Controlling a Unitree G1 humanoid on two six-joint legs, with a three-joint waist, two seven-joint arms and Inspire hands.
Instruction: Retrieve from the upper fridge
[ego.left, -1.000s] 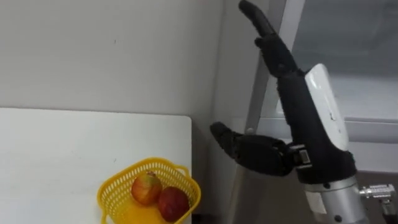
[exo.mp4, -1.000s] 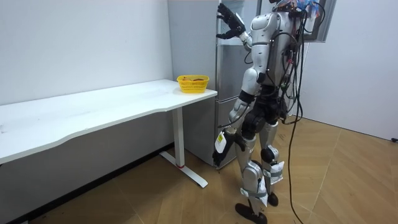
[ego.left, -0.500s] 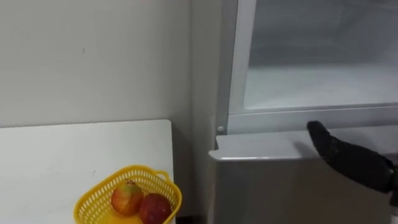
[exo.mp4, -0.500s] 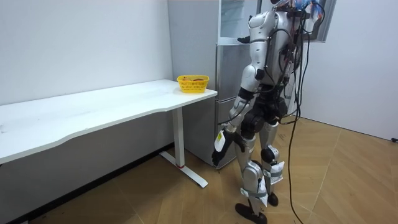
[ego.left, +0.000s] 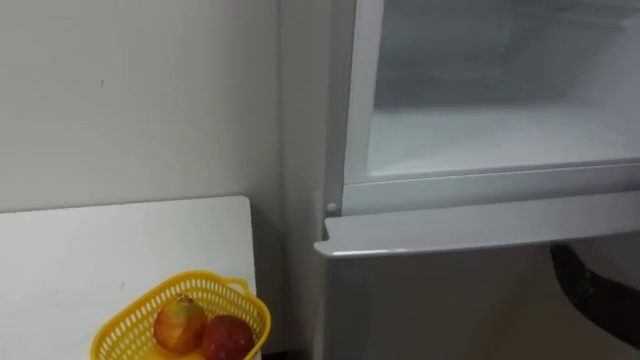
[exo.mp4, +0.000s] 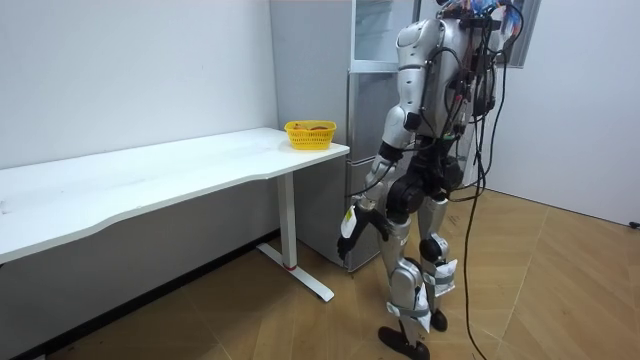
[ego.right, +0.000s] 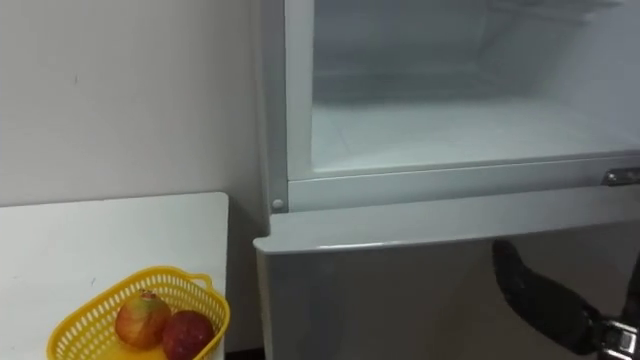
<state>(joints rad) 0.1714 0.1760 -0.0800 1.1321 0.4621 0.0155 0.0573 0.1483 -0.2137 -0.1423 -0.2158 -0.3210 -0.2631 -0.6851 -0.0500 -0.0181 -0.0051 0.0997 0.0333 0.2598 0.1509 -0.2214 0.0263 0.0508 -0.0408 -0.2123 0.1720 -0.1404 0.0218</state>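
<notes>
The upper fridge compartment (ego.left: 500, 135) stands open in front of me, and its white shelf (ego.right: 450, 130) looks bare as far as I can see it. Below it is the closed grey lower door (ego.left: 450, 290). My right hand (ego.right: 540, 295) is low at the right, in front of that lower door, with dark fingers stretched out and nothing in them. My left hand (exo.mp4: 348, 225) hangs by my thigh in the room view, holding nothing. I stand facing the fridge (exo.mp4: 370, 100), close to it.
Left of the fridge, a yellow basket (ego.left: 215, 285) on the corner of the white table (ego.left: 100, 250) holds two reddish fruits (ego.left: 180, 320). A white wall runs behind the table. Wooden floor lies behind me.
My right hand has moved from the raised door edge to below the open compartment. The eye views have shifted, so the fridge interior now shows wide.
</notes>
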